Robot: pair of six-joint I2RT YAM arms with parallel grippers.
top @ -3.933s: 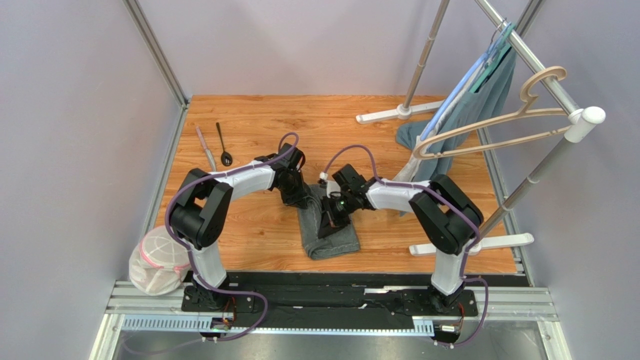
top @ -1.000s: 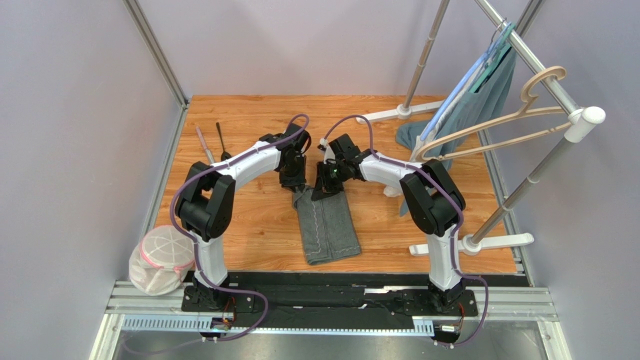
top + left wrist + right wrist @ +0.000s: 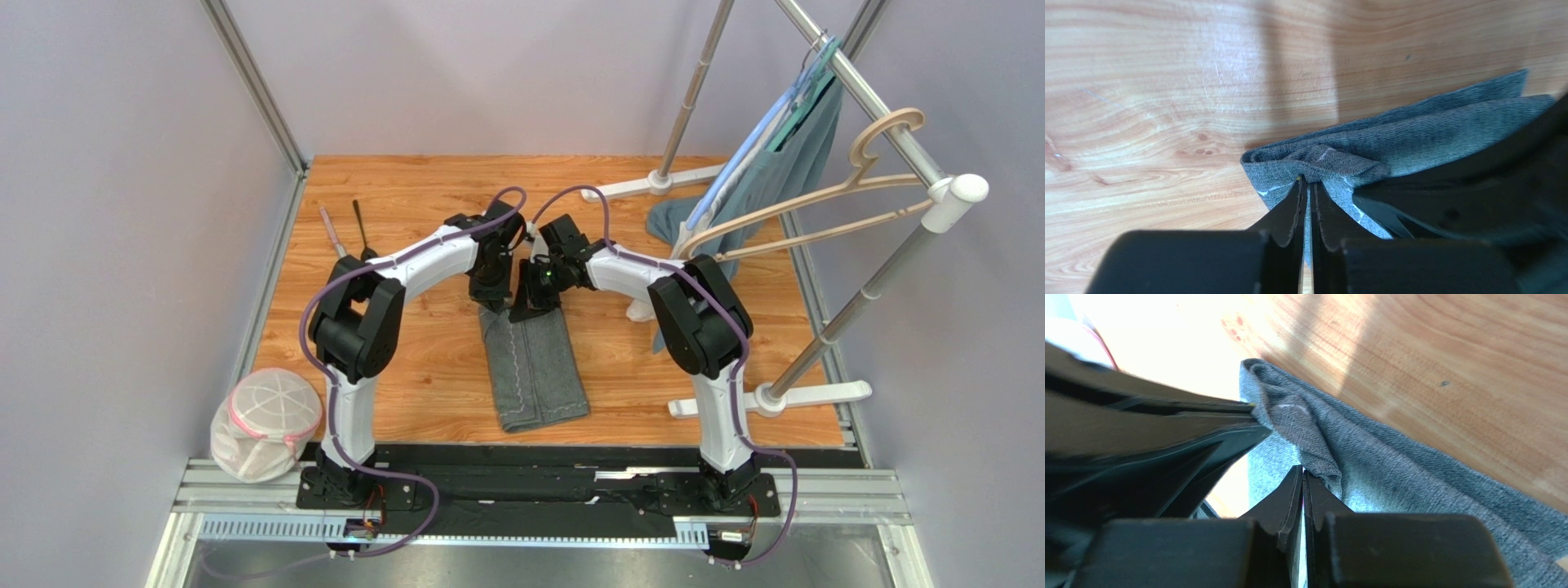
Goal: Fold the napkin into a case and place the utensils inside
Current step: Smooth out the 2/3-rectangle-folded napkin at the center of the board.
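The napkin lies as a narrow dark grey strip with pale stitching, running from the table's middle toward the near edge. Both grippers meet at its far end. My left gripper is shut on a bunched fold at the far left corner of the napkin. My right gripper is shut on the raised edge of the napkin just beside it. The jaws of each stand together with cloth pinched at the tips. The knife and the black spoon lie at the far left, partly behind the left arm.
A clothes rack with a teal-grey garment and hangers stands at the right, its white feet on the table. A white mesh bag sits off the near left corner. Frame posts line the left edge.
My left gripper has slid right along the napkin's far end, close to the right gripper, and closed on the cloth. The right gripper has moved away from the near edge.
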